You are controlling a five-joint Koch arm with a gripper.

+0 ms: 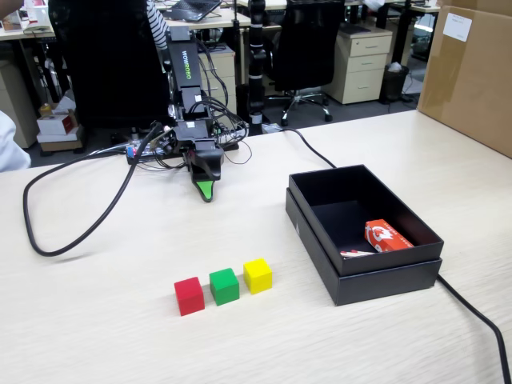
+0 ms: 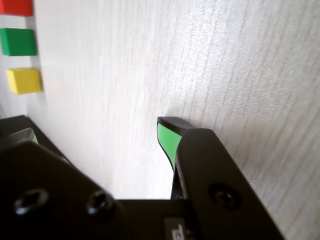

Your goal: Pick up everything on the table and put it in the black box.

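Three cubes stand in a row on the pale wooden table: red (image 1: 190,295), green (image 1: 224,286) and yellow (image 1: 258,275). They also show at the top left of the wrist view: red (image 2: 15,7), green (image 2: 18,41), yellow (image 2: 23,80). The black box (image 1: 384,280) stands to their right, open, with a red packet (image 1: 386,236) inside. My gripper (image 1: 206,190) hangs low over the table at the back, well behind the cubes. In the wrist view my gripper (image 2: 95,137) is open, with only bare table between its green-padded jaws.
A black cable (image 1: 80,232) loops across the table's left side. Another cable (image 1: 480,320) runs past the box at the right. A large cardboard box (image 1: 472,72) stands at the far right. Office chairs and desks are behind the table.
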